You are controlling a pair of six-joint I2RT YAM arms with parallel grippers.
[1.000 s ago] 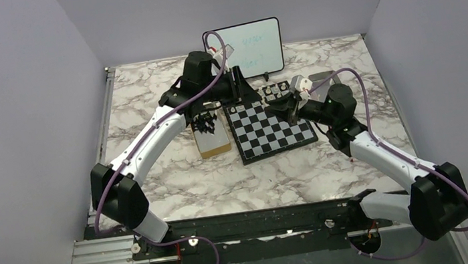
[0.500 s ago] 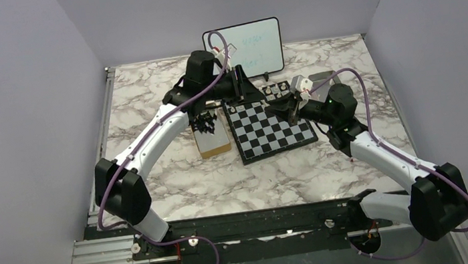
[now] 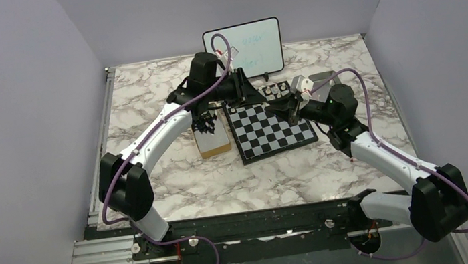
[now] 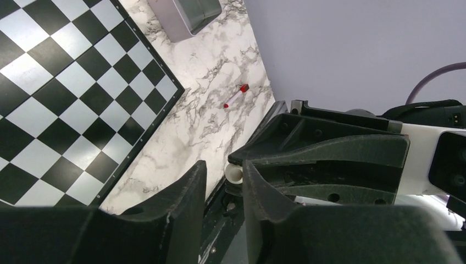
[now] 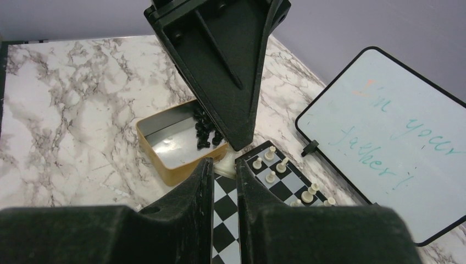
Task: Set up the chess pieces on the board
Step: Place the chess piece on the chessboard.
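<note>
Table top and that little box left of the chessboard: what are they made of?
Table top: white with grey veining, so marble or a marble-look laminate; can't tell which. Box: looks like a metal tin, tan outside, its bare inside silvery and reflective.

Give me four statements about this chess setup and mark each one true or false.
1. The black chessmen lie in a tan box beside the board. True.
2. The whiteboard is blank. False: it bears handwriting.
3. White chessmen stand along the board's far edge. True.
4. A red-capped marker lies on the board. False: it lies on the marble table, off the board's edge.
</note>
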